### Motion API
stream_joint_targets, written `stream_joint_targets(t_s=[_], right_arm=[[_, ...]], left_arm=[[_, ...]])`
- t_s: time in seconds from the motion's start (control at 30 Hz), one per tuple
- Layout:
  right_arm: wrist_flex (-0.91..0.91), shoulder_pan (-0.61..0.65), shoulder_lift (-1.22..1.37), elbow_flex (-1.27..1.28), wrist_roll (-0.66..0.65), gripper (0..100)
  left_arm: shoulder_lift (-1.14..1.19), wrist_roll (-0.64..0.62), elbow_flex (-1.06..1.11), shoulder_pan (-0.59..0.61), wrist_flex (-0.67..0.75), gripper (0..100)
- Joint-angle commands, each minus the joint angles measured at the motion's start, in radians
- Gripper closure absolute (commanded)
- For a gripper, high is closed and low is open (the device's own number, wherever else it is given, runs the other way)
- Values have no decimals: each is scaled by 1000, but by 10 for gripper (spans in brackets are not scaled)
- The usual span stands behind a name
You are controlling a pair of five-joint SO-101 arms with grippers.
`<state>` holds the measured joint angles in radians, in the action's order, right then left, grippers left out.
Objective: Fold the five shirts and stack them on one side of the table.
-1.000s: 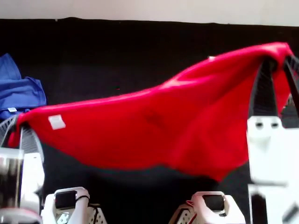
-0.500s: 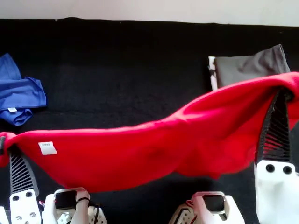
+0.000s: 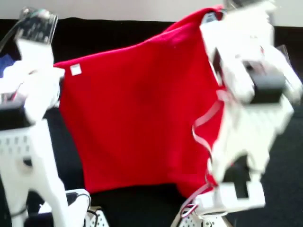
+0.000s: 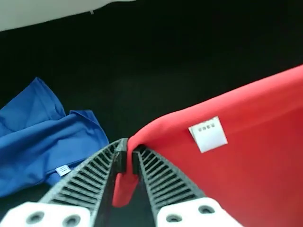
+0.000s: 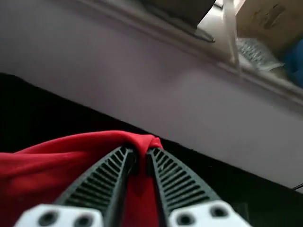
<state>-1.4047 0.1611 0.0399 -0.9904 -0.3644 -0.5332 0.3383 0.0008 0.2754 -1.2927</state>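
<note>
Both arms swing forward. The left gripper [image 4: 129, 158] and right gripper [image 5: 140, 160] carry their pinched corners down and toward the table's far edge. The red shirt [image 3: 142, 118] goes from a low sagging band to a tall hanging sheet. Its white label [image 3: 75, 70] moves to the upper left corner.

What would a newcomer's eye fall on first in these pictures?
The big red shirt, hanging spread wide above the black table. The left gripper and the right gripper pinch its upper edge, one at each end. A crumpled blue shirt lies on the left arm's side of the table.
</note>
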Motion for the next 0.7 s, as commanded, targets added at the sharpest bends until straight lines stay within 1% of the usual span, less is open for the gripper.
stream_joint_targets(t_s=[0.0, 0.1, 0.23, 0.3, 0.47, 0.67], right_arm=[[105, 7, 116, -24, -6, 993], [119, 8, 148, -24, -5, 993], [122, 10, 151, -24, -6, 993], [122, 10, 153, -15, -6, 993], [64, 12, 200, 31, -3, 993], [-91, 13, 274, 97, -3, 993]], left_arm=[[134, -6, -127, 13, 60, 991], [236, -6, -259, 15, 49, 991], [338, -5, -437, 15, -23, 991], [386, 14, -486, 15, -52, 991], [524, 78, -492, 13, -120, 991], [688, 161, -492, 13, -252, 991]])
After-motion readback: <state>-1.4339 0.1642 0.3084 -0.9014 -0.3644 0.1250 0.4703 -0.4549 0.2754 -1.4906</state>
